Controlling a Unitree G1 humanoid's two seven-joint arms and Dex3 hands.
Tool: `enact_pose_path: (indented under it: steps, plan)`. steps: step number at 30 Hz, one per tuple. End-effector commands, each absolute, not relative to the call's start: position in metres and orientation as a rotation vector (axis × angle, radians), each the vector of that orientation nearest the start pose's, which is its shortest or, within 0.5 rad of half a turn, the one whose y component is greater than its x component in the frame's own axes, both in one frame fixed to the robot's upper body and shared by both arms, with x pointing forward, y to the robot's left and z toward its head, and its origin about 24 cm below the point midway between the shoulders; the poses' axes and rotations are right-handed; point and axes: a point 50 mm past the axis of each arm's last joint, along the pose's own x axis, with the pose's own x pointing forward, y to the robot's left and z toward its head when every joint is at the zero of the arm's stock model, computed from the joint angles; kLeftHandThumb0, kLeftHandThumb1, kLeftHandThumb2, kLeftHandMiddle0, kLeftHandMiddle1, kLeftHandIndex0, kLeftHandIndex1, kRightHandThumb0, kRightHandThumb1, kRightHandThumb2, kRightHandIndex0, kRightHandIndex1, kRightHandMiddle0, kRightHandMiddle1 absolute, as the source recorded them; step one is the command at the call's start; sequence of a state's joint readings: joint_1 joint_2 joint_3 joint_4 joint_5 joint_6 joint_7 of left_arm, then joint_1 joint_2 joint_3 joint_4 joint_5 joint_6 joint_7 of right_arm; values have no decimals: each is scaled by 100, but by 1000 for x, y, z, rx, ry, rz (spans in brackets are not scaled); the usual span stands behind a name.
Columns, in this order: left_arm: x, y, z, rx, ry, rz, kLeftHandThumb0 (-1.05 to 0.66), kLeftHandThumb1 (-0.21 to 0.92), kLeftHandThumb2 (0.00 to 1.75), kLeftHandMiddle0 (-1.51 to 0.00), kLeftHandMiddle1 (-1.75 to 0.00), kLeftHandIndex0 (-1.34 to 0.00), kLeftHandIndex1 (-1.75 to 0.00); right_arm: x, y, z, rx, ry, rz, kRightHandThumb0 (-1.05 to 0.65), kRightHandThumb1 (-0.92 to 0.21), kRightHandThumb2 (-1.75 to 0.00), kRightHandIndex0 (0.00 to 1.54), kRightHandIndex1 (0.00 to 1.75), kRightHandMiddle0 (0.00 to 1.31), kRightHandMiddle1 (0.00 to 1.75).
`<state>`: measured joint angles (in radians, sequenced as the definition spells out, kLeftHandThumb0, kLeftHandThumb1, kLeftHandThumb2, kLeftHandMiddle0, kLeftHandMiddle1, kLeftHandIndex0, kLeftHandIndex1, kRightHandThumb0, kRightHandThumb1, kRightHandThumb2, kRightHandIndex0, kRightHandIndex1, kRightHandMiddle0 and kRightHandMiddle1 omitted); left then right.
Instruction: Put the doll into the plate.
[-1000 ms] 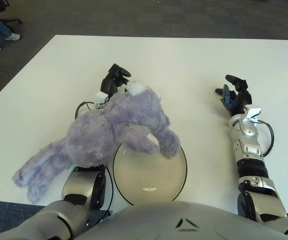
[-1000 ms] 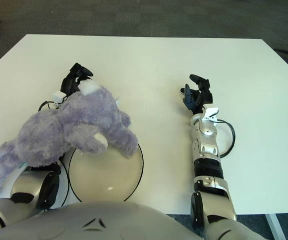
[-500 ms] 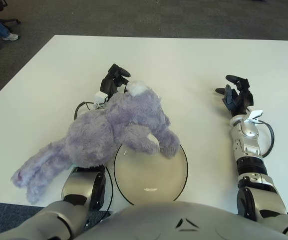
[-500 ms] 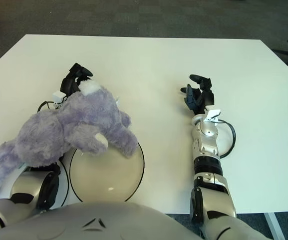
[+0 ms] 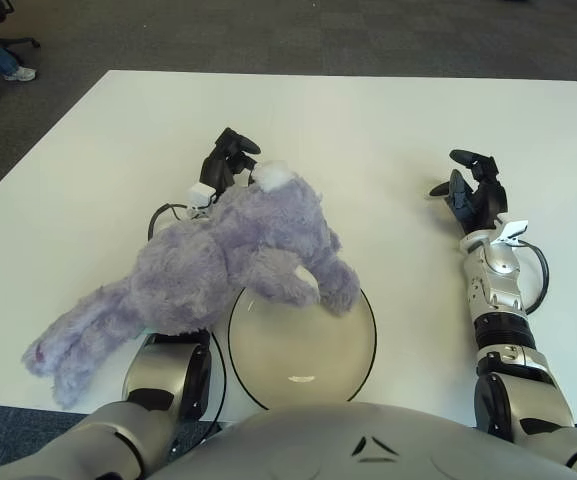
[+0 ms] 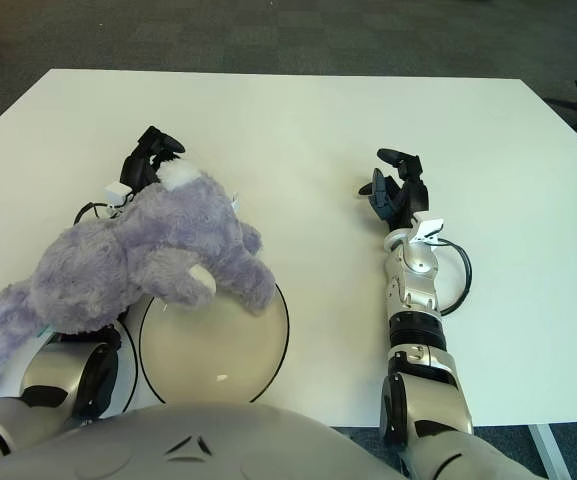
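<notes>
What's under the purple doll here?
The doll drapes over the left hand and forearm, one paw overlapping the plate rim. Whether the hand grips it is hidden.

The purple doll [image 5: 218,270] sprawls over the left arm and covers the plate's [image 5: 303,345] rim from about 10:30 to 1:30 o'clock, blocking approach there. From 2 to 5 o'clock the table [image 5: 398,150] lies bare, seemingly up to the right hand [image 5: 471,190].
</notes>
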<state>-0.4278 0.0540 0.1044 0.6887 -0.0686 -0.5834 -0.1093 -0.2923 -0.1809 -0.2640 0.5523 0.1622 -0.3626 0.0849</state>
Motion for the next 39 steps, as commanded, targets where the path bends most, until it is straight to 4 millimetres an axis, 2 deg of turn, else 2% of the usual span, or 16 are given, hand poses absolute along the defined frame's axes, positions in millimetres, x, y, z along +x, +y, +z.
enact_pose_path:
  steps: [1,14,24,27,30,39]
  plan:
    - [306,161,30,8,-209,-60,-1,32,132,-50,-175,-48,-175,282,-235,10,87,-17,-194,-60,-84,-60,55,173,0,116]
    - [303,162,35,16,-270,-70,-1,31,133,-50,-175,-49,-175,283,-234,12,91,7,-202,-56,-79,-68,65,175,0,117]
    - [295,159,45,96,-462,-102,-1,31,133,-50,-175,-49,-175,285,-235,15,111,21,-234,-54,-78,-72,59,175,0,118]
    - [293,159,46,125,-505,-116,-1,28,136,-63,-175,-44,-171,286,-234,16,115,18,-240,-53,-77,-73,59,175,0,123]
    - [291,158,48,146,-556,-136,-1,27,137,-67,-175,-43,-169,287,-234,16,118,22,-252,-53,-76,-74,58,175,0,120]
    - [278,148,58,229,-756,-198,-1,26,138,-68,-175,-43,-168,286,-234,18,87,35,-272,-53,-75,-76,48,158,0,116]
